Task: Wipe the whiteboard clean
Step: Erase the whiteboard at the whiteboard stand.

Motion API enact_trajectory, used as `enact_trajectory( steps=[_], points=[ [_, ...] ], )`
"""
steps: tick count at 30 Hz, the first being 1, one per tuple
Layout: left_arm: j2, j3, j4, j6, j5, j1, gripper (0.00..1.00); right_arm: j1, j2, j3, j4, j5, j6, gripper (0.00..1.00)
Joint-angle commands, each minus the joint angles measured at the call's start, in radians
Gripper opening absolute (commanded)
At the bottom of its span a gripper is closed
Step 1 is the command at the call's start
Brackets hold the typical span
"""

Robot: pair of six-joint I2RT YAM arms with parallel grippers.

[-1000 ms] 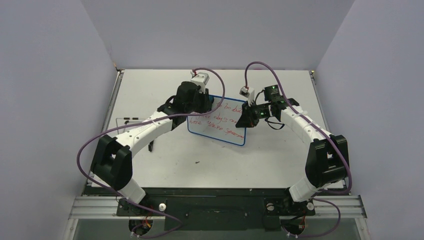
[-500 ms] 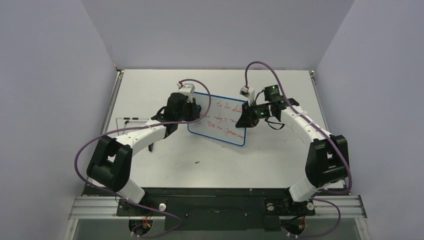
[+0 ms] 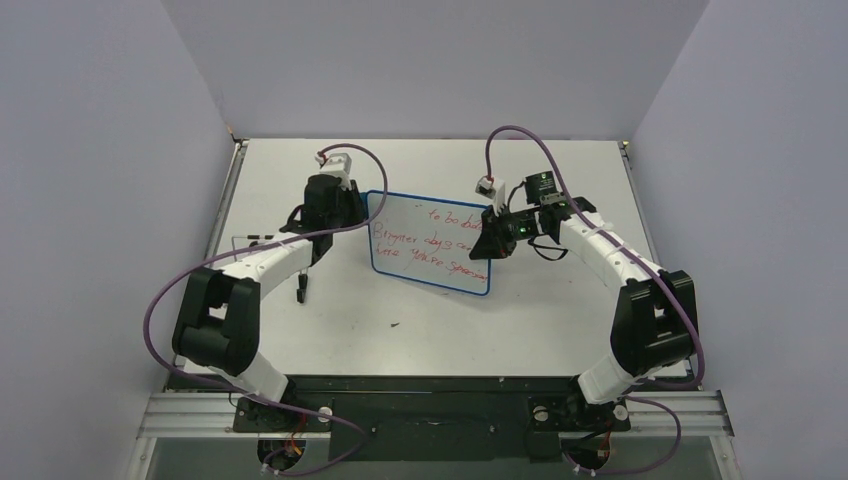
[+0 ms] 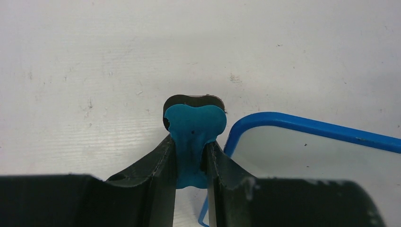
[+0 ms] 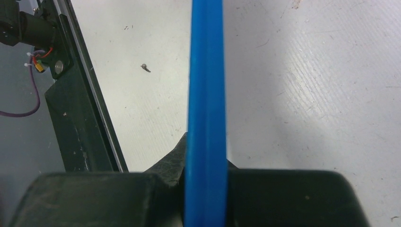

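Note:
The whiteboard [image 3: 428,245] is held above the table with red handwriting across its middle and right; its top left part is blank. My left gripper [image 4: 191,163] is shut on a blue-and-black eraser [image 4: 195,124], whose head is above the table just outside the board's rounded blue corner [image 4: 265,122]. From above, the left gripper [image 3: 338,212] sits at the board's upper left corner. My right gripper [image 5: 206,177] is shut on the board's blue rim [image 5: 206,85], at the board's right edge where the right gripper [image 3: 492,242] shows from above.
A dark marker [image 3: 300,290] and a thin black stick [image 3: 258,238] lie left of the board under the left arm. A small speck [image 3: 397,324] lies in front. Grey walls close in three sides; a black rail [image 3: 430,385] runs along the near edge.
My left gripper has swept left with the eraser, from over the board's upper left to just off its corner. The board's left side is now uncovered. The right gripper kept its hold.

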Motion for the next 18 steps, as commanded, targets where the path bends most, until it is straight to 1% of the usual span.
enact_trajectory(
  steps=[1,4,6,9,11,15,18],
  points=[
    [-0.026,-0.014,0.124,-0.020,0.079,-0.069,0.00,0.022,-0.043,0.011,-0.025,-0.064,-0.043,0.00],
    [-0.060,-0.047,0.119,-0.042,0.032,-0.079,0.00,0.021,-0.040,0.010,-0.024,-0.062,-0.043,0.00],
    [-0.086,-0.057,0.084,-0.060,-0.048,-0.068,0.00,0.022,-0.039,0.011,-0.025,-0.060,-0.042,0.00],
    [-0.146,-0.073,0.030,-0.069,-0.154,-0.029,0.00,0.022,-0.040,0.010,-0.022,-0.051,-0.039,0.00],
    [-0.197,-0.096,0.012,-0.069,-0.194,-0.001,0.00,0.021,-0.041,0.010,-0.020,-0.045,-0.035,0.00],
    [-0.305,-0.157,-0.012,-0.065,-0.228,0.025,0.00,0.023,-0.038,0.007,-0.011,-0.038,-0.024,0.00],
    [-0.364,-0.190,-0.031,-0.060,-0.203,0.032,0.00,0.024,-0.035,0.002,-0.002,-0.040,-0.013,0.00]
  ],
)
